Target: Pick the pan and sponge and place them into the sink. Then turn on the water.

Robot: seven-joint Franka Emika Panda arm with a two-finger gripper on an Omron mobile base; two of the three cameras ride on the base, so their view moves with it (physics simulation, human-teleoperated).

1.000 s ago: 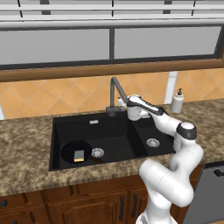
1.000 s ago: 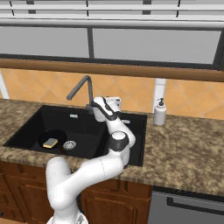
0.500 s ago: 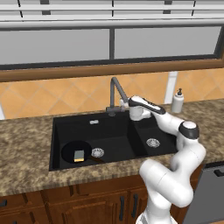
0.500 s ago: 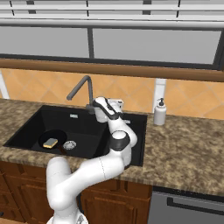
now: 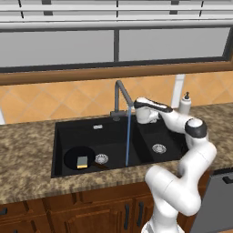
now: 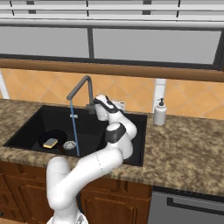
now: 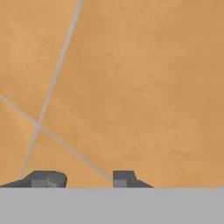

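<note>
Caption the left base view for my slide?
Water runs from the faucet into the sink; sponge sits in the pan.

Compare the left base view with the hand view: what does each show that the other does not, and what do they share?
Left base view: the black sink, with the sponge lying in the pan in the larger basin, and the water falling as a thin blue stream from the faucet; a soap dispenser stands on the counter.

Hand view: two dark fingers with a gap between them, nothing held.

Shared: the orange tiled wall, close up in the hand view, behind the sink in the base view.
</note>
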